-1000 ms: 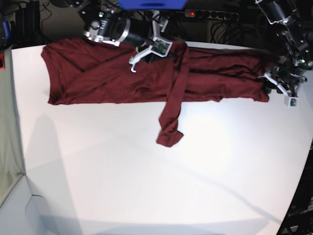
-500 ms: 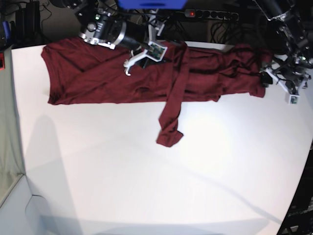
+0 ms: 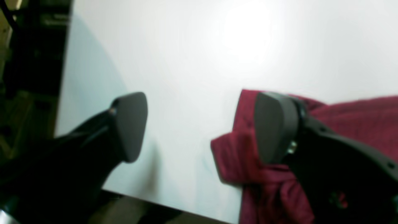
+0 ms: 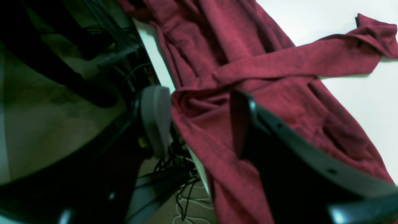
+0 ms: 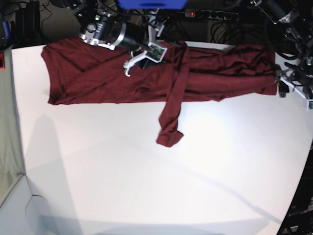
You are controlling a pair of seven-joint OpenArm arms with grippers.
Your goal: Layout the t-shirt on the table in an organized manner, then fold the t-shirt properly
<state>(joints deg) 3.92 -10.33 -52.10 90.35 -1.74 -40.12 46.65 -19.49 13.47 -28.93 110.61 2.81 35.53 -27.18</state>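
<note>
The maroon t-shirt [image 5: 112, 78] lies stretched along the far edge of the white table [image 5: 146, 186]. One long strip [image 5: 171, 110] trails toward the front. My right gripper [image 5: 133, 62] is over the shirt's upper middle. In the right wrist view it [image 4: 199, 121] is open, with a fold of the shirt [image 4: 279, 59] between the jaws. My left gripper [image 5: 289, 89] is at the shirt's right end. In the left wrist view it [image 3: 199, 124] is open wide. One finger [image 3: 273, 124] is over the shirt's corner [image 3: 230, 155], the other over bare table [image 3: 186, 46].
A power strip with a red light [image 5: 193, 13] and cables lie behind the table. The shirt's back edge lies along the table's edge. The table edge [image 3: 168, 203] runs just below the left gripper. The curved edge [image 5: 301, 181] is at right.
The left gripper has moved right toward the table's edge. The shirt's right end, bunched half a second ago, now lies stretched farther right. The right gripper has barely moved.
</note>
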